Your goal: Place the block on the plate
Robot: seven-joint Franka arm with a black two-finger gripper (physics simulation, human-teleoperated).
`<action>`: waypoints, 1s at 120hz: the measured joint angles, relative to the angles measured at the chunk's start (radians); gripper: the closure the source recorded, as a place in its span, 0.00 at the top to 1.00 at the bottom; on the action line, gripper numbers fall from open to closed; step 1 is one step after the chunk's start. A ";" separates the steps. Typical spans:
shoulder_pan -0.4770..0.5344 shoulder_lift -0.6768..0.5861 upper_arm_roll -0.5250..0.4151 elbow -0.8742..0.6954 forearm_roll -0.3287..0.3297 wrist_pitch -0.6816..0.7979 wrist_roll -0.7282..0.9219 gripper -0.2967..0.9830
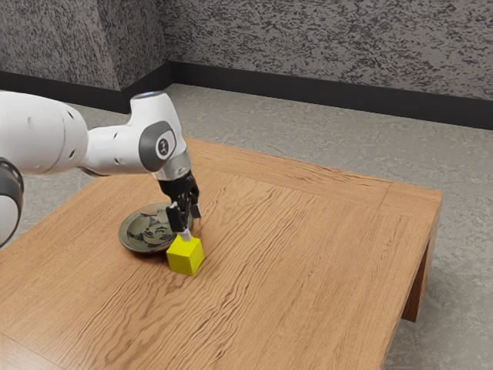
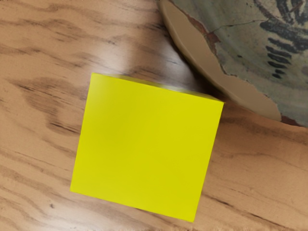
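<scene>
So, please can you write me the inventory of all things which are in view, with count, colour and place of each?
block: 1, yellow, beside the plate, below the claw
plate: 1, grey-green with dark markings and a worn tan edge, on the table
table: 1, brown wood, under the plate and the block
floor: 1, pale grey, around the table
wall faces: several, speckled grey, behind the table
skirting: along the foot of the walls, black
arm: 1, white with dark parts, coming from the exterior view's left
claw: 1, black, over the block
</scene>
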 joint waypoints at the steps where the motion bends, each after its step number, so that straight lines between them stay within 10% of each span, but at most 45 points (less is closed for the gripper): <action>1: 0.000 -0.001 0.000 0.000 0.001 0.000 0.003 0.77; 120: 0.001 0.057 -0.012 -0.097 -0.004 0.110 0.162 0.77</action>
